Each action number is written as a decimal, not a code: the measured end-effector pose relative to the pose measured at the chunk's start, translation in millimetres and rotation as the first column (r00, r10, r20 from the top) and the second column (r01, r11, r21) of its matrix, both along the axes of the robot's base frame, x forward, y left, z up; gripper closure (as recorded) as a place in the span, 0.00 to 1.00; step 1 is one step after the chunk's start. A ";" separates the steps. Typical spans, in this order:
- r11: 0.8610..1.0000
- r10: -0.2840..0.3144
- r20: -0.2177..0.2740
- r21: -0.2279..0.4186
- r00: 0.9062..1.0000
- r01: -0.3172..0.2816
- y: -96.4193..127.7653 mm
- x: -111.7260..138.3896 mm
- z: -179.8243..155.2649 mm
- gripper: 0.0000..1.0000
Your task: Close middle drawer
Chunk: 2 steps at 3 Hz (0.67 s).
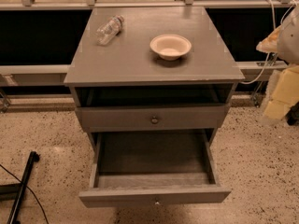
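The middle drawer of the grey cabinet is pulled far out toward me. Its inside is empty and its small round knob sits at the centre of the plain front. Above it is the upper drawer's front with its own knob and a dark gap under the cabinet top. The lowest drawer is hidden under the open one. My gripper shows only as a pale blurred shape at the right edge, level with the cabinet top. It is well to the right of the drawer and not touching it.
On the cabinet top stand a white bowl and a clear plastic bottle lying on its side. A black stand leg and cable lie on the speckled floor at lower left. My pale yellow gripper fingers and a cable are at the right.
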<state>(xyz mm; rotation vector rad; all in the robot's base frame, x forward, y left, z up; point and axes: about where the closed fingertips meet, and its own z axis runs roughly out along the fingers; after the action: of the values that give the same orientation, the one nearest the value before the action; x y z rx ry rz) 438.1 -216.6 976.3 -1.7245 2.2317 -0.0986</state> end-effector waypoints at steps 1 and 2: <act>1.000 0.000 0.000 0.000 1.000 0.000 0.0 0.0 0.0 0.00; 0.999 0.000 -0.005 0.044 1.000 0.000 1.5 1.6 -23.2 0.00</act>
<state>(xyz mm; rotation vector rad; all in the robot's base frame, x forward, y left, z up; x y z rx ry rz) 439.8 -215.1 953.1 -1.7035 2.2208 -0.0442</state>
